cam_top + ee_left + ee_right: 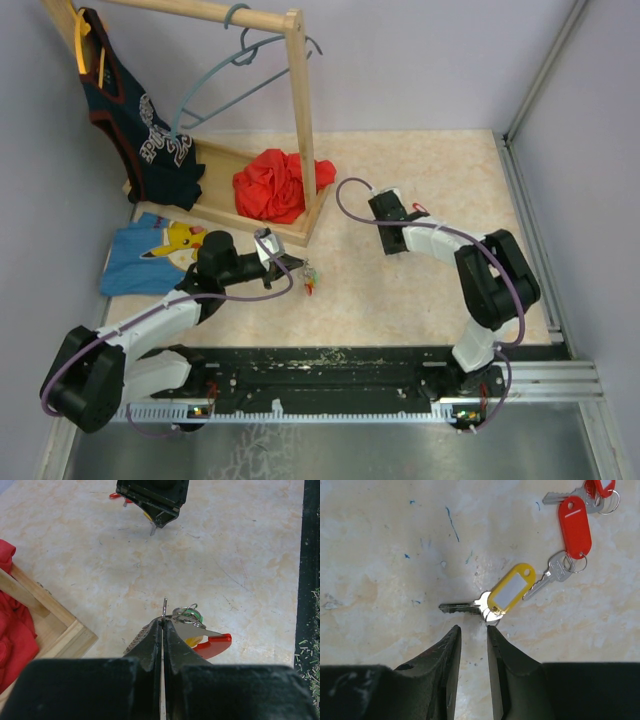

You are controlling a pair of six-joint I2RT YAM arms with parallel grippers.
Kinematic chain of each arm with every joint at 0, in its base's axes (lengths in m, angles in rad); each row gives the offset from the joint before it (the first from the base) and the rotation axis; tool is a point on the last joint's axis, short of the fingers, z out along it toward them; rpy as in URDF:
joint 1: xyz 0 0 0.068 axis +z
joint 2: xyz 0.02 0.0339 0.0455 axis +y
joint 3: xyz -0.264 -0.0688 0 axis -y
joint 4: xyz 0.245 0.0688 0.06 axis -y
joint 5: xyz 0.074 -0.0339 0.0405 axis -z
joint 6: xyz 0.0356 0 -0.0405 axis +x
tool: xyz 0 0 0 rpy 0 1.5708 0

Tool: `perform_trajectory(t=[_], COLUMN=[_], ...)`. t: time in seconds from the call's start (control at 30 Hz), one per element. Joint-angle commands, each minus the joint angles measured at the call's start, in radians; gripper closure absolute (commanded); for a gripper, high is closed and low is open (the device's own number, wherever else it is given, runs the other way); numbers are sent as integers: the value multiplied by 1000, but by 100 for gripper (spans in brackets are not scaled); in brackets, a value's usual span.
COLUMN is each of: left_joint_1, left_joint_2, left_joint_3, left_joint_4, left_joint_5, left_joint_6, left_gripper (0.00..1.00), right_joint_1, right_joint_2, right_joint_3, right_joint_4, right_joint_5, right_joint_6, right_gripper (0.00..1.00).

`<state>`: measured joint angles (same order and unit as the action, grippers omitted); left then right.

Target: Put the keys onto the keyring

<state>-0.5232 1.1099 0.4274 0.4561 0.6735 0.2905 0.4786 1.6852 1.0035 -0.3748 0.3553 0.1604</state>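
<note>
Only from the left wrist: left gripper point(163, 623), jaws pressed shut on the thin wire of the keyring point(164, 605), upright just past the tips. Bunched against the right-hand jaw, a cluster of keys point(195, 622) with green, yellow and red plastic. Threading on the ring not readable there.

Only from the right wrist: right gripper point(474, 630), jaws narrowly parted and holding nothing, low over the counter point(380, 555). Flat on the counter just ahead of the tips, a yellow-tagged key point(512, 587), its small split ring nearly at the right-hand jaw, blade pointing left across the gap. Farther off to the upper right, two red-tagged keys point(574, 527), clear of the jaws.

Only from above: both grippers at once, well apart, the left one with its bunch near the front corner of a wooden clothes rack point(296, 120). On the rack, a dark jersey point(140, 130) and a grey-blue hanger point(215, 85); on its base, a red cloth point(275, 185). Too small there to read either pair of jaws.
</note>
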Motion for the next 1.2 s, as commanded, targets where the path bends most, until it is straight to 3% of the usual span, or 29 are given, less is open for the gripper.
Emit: perform_trajectory(t=[0.0, 0.6, 0.9, 1.0, 1.17], left_joint_1=[3, 2, 2, 2, 3], left_joint_2=[-3, 2, 1, 1, 1], left_joint_3=[7, 11, 11, 10, 11], left_joint_4=[18, 16, 13, 13, 13], left_joint_5=[13, 24, 27, 30, 31], left_joint_6=[12, 13, 12, 13, 13], left_gripper=[100, 100, 100, 100, 100], right_joint_1=[14, 22, 22, 21, 22], right_joint_2=[45, 128, 133, 119, 62], right_joint_3=[51, 70, 78, 79, 81], right_joint_4=[-14, 16, 32, 38, 34], right_joint_5=[109, 160, 149, 136, 67], right_joint_6=[-34, -97, -138, -146, -140], right_gripper=[72, 76, 89, 100, 100])
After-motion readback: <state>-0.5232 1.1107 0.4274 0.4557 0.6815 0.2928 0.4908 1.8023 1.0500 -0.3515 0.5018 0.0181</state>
